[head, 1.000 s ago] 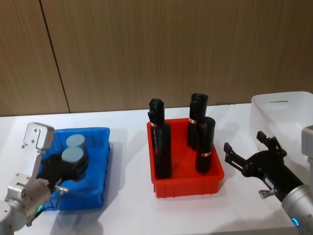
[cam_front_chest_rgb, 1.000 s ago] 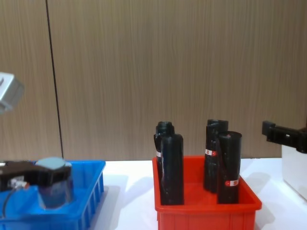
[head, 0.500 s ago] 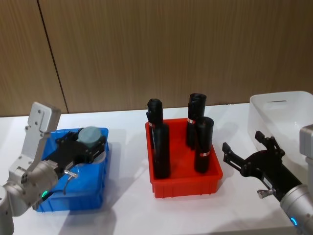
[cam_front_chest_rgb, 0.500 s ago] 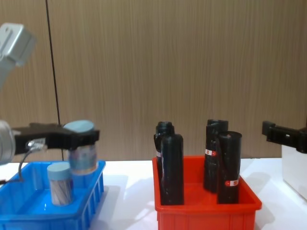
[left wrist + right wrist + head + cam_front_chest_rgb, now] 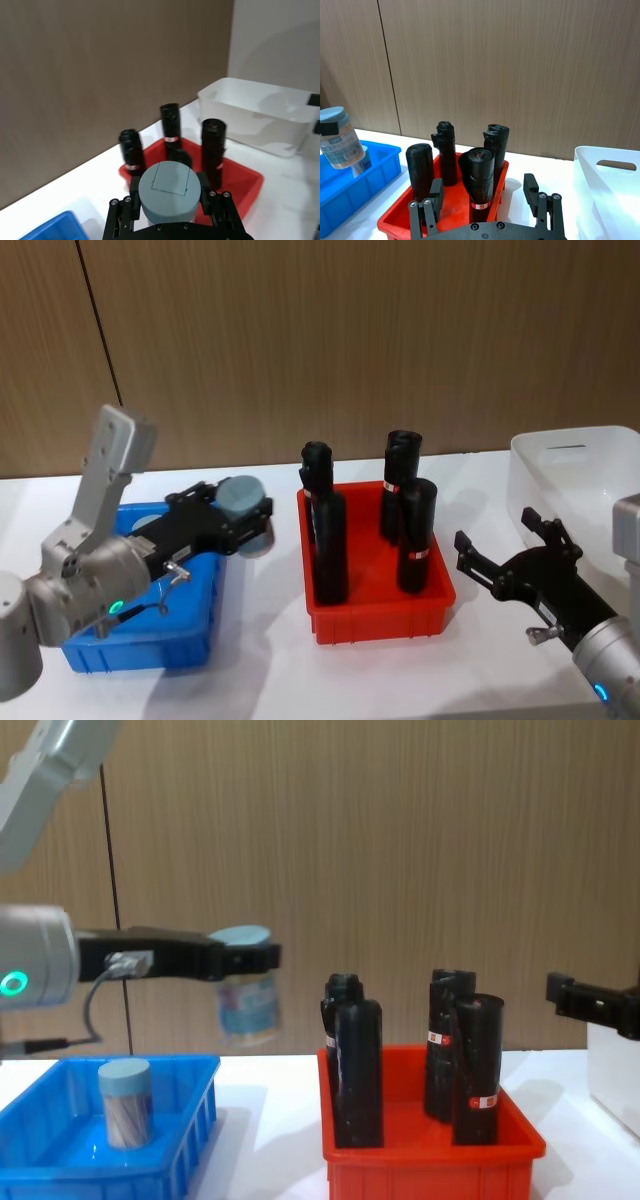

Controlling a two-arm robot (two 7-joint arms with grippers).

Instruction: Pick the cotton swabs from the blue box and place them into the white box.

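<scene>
A white table (image 5: 270, 660) is seen spanning the whole width of the head view. Three bins are set directly on it in a row: the blue box (image 5: 140, 648) at the robot's left, a red bin (image 5: 385, 623) in the middle, and the white box (image 5: 548, 485) at the right, cut off by the frame edge. The bins are kept apart, none touching, with strips of bare tabletop left between them.

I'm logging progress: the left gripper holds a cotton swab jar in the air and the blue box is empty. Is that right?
The left gripper does hold a cotton swab jar in the air, but the blue box is not empty: the chest view shows a second jar standing in it.
</scene>
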